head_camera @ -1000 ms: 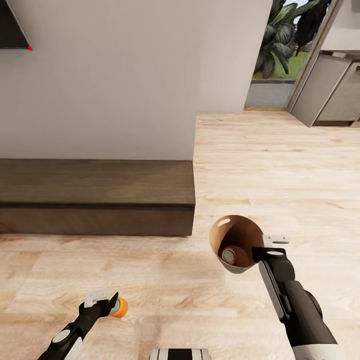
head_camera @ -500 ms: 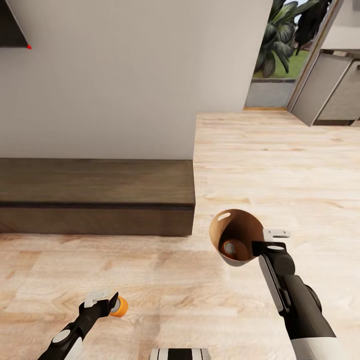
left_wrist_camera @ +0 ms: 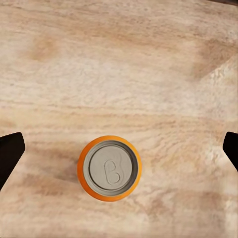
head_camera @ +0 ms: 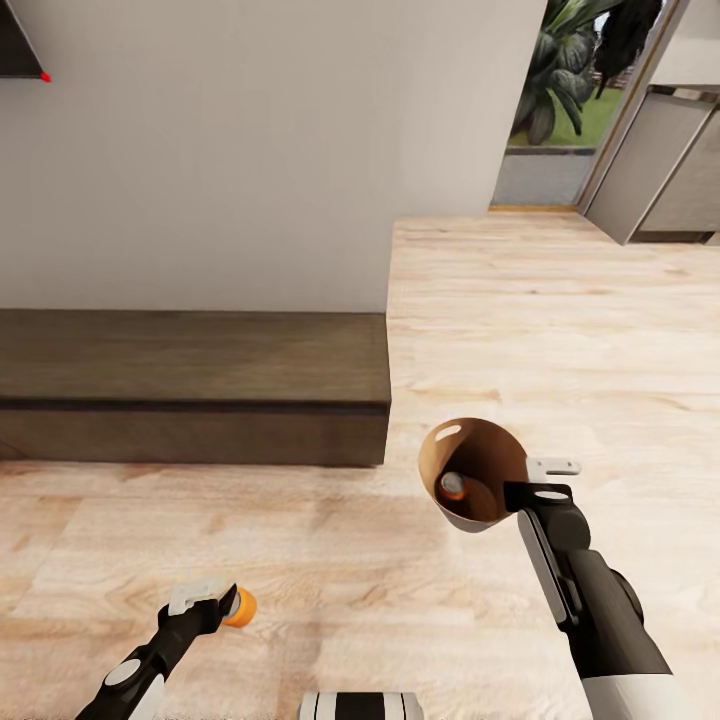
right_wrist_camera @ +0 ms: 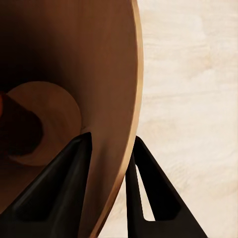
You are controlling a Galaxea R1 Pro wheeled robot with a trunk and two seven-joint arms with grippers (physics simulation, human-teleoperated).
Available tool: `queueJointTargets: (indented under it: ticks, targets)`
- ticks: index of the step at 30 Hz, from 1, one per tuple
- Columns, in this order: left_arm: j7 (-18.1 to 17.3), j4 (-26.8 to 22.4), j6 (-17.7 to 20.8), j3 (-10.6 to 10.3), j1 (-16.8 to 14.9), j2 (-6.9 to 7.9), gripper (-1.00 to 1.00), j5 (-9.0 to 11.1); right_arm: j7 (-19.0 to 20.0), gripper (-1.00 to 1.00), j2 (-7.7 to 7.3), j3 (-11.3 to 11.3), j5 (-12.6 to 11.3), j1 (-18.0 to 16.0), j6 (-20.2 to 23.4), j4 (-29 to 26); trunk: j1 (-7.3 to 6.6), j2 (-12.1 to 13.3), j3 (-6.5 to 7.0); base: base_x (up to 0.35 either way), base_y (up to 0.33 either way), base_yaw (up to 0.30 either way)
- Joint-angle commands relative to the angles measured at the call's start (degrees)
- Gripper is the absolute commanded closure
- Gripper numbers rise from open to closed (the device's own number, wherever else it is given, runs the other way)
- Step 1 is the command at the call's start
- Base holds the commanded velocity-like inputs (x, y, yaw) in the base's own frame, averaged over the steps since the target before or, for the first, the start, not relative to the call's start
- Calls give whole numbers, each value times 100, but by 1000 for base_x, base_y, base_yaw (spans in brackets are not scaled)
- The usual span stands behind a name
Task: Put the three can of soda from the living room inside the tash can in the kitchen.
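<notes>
An orange can of soda (head_camera: 241,607) stands upright on the plank floor, its silver top (left_wrist_camera: 109,168) facing the left wrist camera. My left gripper (head_camera: 212,600) hangs open just above it, fingertips (left_wrist_camera: 11,151) spread wide and touching nothing. My right gripper (head_camera: 540,482) is shut on the rim of the tash can (head_camera: 488,452), one finger (right_wrist_camera: 64,178) inside and one outside the wall (right_wrist_camera: 106,74). The bin is tilted with its mouth toward the camera. A second can of soda (head_camera: 453,487) lies inside it.
A long low dark-wood bench (head_camera: 190,385) runs along the white wall (head_camera: 250,150) ahead on the left. A black screen corner (head_camera: 15,45) shows at top left. Beyond, plank floor (head_camera: 560,300) leads to grey cabinets (head_camera: 665,170) and a doorway with plants (head_camera: 560,90).
The whole view has shifted slightly. My right gripper lifted the bin a little, and the can inside rolled deeper toward its bottom. The left gripper stays open over the floor can.
</notes>
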Motion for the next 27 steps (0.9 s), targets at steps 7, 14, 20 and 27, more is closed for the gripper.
queueJointTargets:
  ticks: [7, 14, 20, 27]
  targets:
    - [0, -3, -1, 0, 1, 0, -100, -1, 10, 100, 0, 0, 47, -16, -2, -114, -1, 0, -63, 0, 0, 0]
    - [0, 0, 0, 0, 1, 1, -100, -1, 10, 100, 3, 0, 44, -20, -4, -158, -1, 0, -127, 0, 0, 0]
    - [0, -3, -1, 0, 1, 2, -100, 1, 10, 100, 3, 0, 42, -20, -3, -162, -1, 0, -175, 0, 0, 0]
    - [0, -4, -4, 0, 0, 1, -100, 1, 10, 100, 3, 0, 43, -20, -6, -163, -1, 0, -188, 0, 0, 0]
